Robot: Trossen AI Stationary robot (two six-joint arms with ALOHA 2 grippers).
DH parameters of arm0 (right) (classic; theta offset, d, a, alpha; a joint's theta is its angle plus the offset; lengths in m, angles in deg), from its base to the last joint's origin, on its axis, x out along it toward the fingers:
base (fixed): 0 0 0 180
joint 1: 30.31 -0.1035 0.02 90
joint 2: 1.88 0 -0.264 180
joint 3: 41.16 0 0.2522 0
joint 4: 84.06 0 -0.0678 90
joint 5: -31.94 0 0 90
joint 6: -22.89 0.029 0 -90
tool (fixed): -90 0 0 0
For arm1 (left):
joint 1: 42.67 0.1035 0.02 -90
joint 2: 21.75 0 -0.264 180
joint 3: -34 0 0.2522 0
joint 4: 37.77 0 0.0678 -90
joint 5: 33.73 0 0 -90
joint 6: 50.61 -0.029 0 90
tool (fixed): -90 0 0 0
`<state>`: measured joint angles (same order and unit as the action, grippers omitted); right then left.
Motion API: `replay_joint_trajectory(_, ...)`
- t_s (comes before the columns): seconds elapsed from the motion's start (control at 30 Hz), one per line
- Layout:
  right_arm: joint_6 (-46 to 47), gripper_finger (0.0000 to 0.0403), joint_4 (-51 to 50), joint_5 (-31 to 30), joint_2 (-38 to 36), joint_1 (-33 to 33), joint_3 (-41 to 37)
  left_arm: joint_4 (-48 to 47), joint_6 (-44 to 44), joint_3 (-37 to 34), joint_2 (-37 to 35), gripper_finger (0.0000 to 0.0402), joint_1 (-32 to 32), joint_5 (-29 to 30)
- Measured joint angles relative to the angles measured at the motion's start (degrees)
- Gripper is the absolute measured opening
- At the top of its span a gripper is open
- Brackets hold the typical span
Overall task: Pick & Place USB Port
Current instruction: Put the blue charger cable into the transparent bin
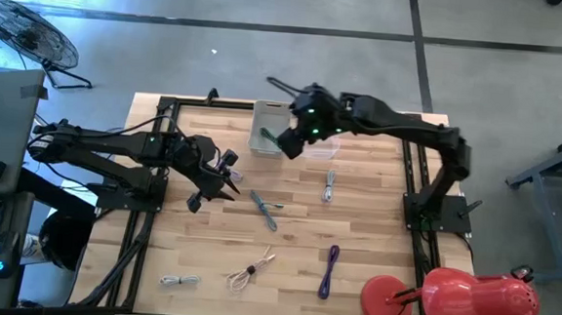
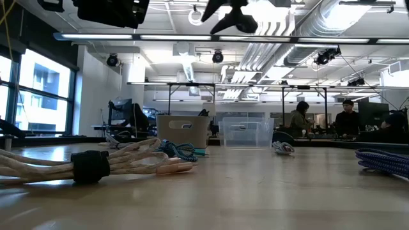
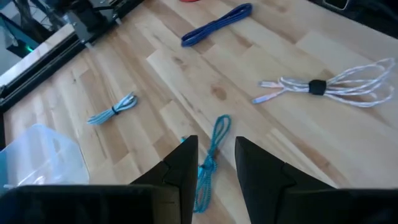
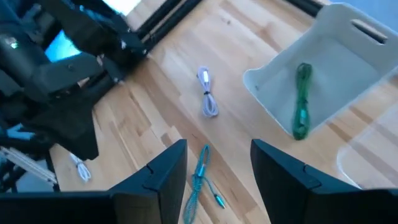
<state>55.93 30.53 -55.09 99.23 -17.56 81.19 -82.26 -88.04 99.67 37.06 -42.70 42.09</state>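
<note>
Several bundled USB cables lie flat on the wooden table: a teal one (image 1: 266,207), a grey-white one (image 1: 329,187), a purple-blue one (image 1: 330,268), a beige one (image 1: 250,271) and a white one (image 1: 181,281). A green cable (image 4: 302,102) lies inside the beige bin (image 1: 266,127) at the far edge. My right gripper (image 1: 290,143) hangs open, high above the table beside that bin, with nothing between its fingers (image 4: 217,158). My left gripper (image 1: 227,182) hovers open over the table's left part; the teal cable (image 3: 211,158) shows past its fingers, on the table.
A clear plastic bin (image 1: 321,145) stands right of the beige one. A red desk lamp (image 1: 449,295) sits at the near right corner. Black frame rails (image 1: 151,208) run along both sides. Bare wood lies between the cables in the middle.
</note>
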Motion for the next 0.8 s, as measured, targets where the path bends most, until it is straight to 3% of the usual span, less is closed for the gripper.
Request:
replay_joint_trajectory(0.17,-0.89,0.0169,-3.59,-1.68,4.05,-0.04,7.49,-1.23,-0.46,0.00,0.00,0.0103,0.02,0.24)
replay_joint_trajectory(0.5,16.91,0.0169,-33.49,-16.09,3.91,-3.65,7.46,-1.85,-2.67,0.00,0.00,0.0103,0.02,0.44)
replay_joint_trajectory(0.8,21.18,0.0169,-35.38,-18.89,4.23,-8.65,1.73,-1.94,-2.79,0.00,0.00,0.0103,0.01,0.42)
